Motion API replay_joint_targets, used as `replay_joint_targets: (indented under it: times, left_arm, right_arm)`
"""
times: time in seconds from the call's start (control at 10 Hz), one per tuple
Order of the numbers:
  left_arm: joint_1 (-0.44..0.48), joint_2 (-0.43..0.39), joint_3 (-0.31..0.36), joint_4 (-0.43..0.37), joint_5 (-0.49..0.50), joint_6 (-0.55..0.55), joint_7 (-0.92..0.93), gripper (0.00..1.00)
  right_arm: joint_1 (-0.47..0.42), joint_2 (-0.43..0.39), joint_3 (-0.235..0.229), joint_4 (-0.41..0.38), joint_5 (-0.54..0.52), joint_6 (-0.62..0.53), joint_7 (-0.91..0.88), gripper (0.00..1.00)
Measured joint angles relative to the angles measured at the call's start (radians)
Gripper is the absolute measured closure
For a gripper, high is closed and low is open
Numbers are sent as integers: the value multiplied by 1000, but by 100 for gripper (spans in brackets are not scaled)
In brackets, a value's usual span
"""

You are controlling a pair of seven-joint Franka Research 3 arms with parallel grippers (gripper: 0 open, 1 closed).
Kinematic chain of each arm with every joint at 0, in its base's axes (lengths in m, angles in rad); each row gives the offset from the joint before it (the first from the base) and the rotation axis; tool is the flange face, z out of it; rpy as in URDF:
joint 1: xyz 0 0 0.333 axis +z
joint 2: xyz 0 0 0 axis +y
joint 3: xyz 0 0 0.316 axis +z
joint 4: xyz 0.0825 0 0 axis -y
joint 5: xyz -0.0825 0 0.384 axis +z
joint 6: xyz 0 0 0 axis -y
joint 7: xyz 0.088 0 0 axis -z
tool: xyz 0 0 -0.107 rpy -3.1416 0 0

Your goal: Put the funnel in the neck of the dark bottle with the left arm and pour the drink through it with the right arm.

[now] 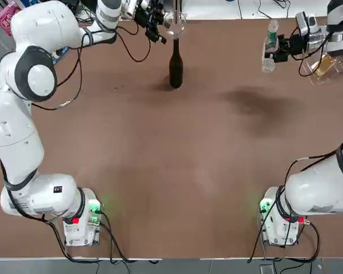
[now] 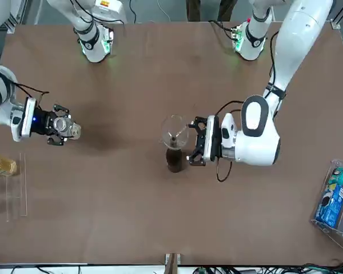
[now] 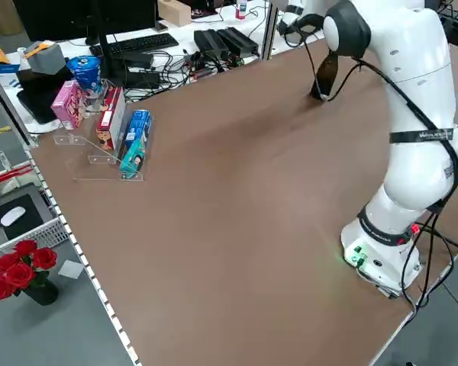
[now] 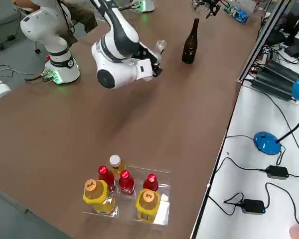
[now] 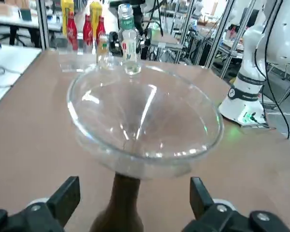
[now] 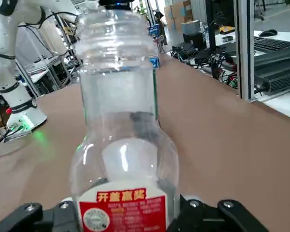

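Red label [image 6: 124, 210] with Chinese characters wraps the clear bottle [image 6: 123, 116].

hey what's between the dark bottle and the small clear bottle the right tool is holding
Only bare brown tabletop separates the dark bottle from the small clear bottle in the right tool; the top view shows that.

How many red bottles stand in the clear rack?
3. In the right side view, the left bottle is behind one yellow bottle, the middle bottle is between the yellow pair, and the right bottle is behind the other.
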Motion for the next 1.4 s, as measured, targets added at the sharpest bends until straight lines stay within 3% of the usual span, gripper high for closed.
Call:
replay_joint_targets:
  times: [0.3,0.7,1.0,1.2,1.4]
  left_arm:
    - [-1,22,-22,1,-70,8,153,0]
    - [-8,63,-38,1,-142,39,285,0]
    - [-20,76,-39,1,-211,43,334,2]
    - [-26,99,-39,1,-262,43,412,5]
    - [-29,121,-39,1,-279,43,457,15]
  right_arm:
    - [2,-108,117,-1,0,153,217,49]
    - [4,-237,323,-4,-2,398,579,49]
    - [4,-258,423,-6,-17,508,780,49]
    - [4,-286,467,-6,-92,535,943,49]
    - [3,-316,499,-7,-140,545,1062,49]
